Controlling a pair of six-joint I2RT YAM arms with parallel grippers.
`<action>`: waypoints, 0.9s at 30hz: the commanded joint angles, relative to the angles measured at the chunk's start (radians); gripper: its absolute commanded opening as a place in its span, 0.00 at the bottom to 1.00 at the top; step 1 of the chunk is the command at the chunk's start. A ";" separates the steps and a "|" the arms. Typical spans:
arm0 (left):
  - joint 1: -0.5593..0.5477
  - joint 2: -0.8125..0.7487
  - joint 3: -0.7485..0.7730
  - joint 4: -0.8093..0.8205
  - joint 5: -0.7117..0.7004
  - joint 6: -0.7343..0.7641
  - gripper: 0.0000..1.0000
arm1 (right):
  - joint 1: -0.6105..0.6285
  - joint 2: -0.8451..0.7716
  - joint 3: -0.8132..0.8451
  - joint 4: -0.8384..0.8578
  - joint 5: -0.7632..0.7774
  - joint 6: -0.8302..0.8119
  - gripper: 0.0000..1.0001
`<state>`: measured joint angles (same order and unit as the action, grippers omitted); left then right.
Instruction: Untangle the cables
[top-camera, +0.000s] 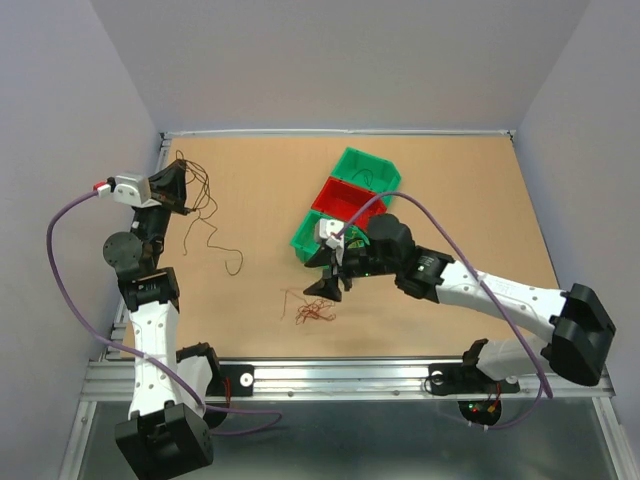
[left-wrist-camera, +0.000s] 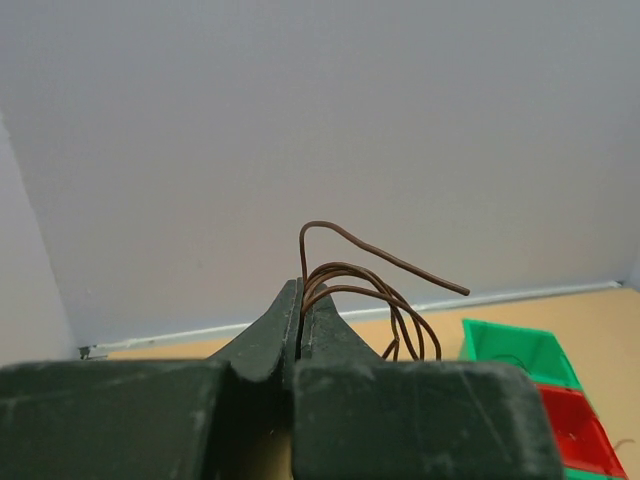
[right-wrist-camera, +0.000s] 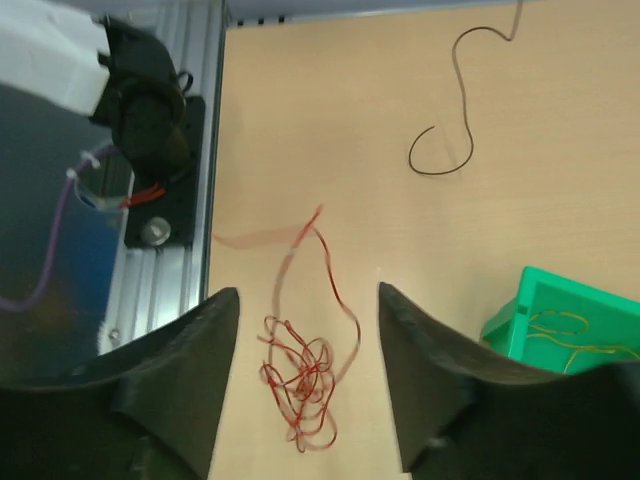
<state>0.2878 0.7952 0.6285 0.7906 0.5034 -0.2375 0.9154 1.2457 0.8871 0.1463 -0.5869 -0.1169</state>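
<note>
Two arms are set over the worktop (top-camera: 450, 180). On the left gripper (left-wrist-camera: 300, 300) the jaws are pinched on a brown cable (left-wrist-camera: 372, 268), held up at the far-left corner, with its strands trailing down onto the worktop. On the right gripper (right-wrist-camera: 308, 295) the jaws are spread with nothing held, positioned above a red cable (right-wrist-camera: 300, 380) lying clumped near the front edge. A yellow cable (right-wrist-camera: 565, 325) is seen inside the nearest green bin (right-wrist-camera: 510, 320). A red bin (top-camera: 345, 200) and a second green bin (top-camera: 365, 165) are lined up behind it.

Tan table (top-camera: 470, 200) with a red cable clump (top-camera: 313, 313), a dark cable (top-camera: 224, 249) and a green-red-green row of bins (top-camera: 345, 200).
</note>
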 joint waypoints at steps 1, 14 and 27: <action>-0.007 -0.039 0.005 0.067 0.155 -0.005 0.00 | 0.054 0.089 0.124 -0.085 0.050 -0.113 0.71; -0.163 -0.063 -0.027 0.064 0.406 0.082 0.00 | 0.053 0.276 0.010 0.697 0.223 -0.052 0.75; -0.260 -0.060 -0.039 0.006 0.379 0.147 0.01 | 0.057 0.475 0.141 0.819 0.282 -0.012 0.59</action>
<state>0.0334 0.7563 0.5888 0.7776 0.8825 -0.1234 0.9688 1.7077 0.9409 0.8299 -0.3523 -0.1520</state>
